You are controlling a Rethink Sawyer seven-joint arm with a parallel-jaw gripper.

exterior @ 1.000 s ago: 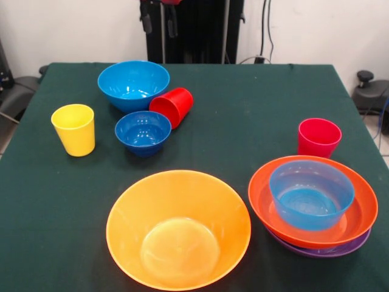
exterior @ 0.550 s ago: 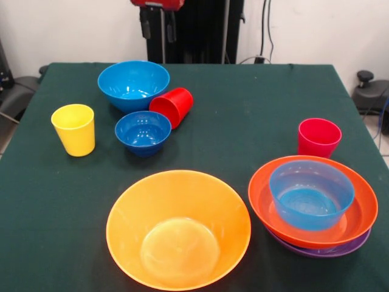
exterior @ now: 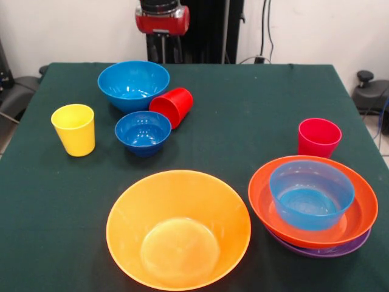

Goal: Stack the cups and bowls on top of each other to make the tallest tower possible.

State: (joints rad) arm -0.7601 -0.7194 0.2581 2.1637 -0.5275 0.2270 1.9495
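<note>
Overhead, the hand [exterior: 161,41] hangs empty behind the big blue bowl [exterior: 134,84], opening unclear.

- Bare green cloth [exterior: 243,109] runs down the middle, between the far-left cluster and the right-hand pile.
- Far left is crowded: large blue bowl [exterior: 134,84], tipped red cup [exterior: 172,106], small blue bowl [exterior: 143,132], and yellow cup [exterior: 74,129] apart.
- Orange bowl [exterior: 179,228] fills the near centre.
- Nested bowls [exterior: 313,204] and pink-red cup [exterior: 319,137] block the near right.
</note>
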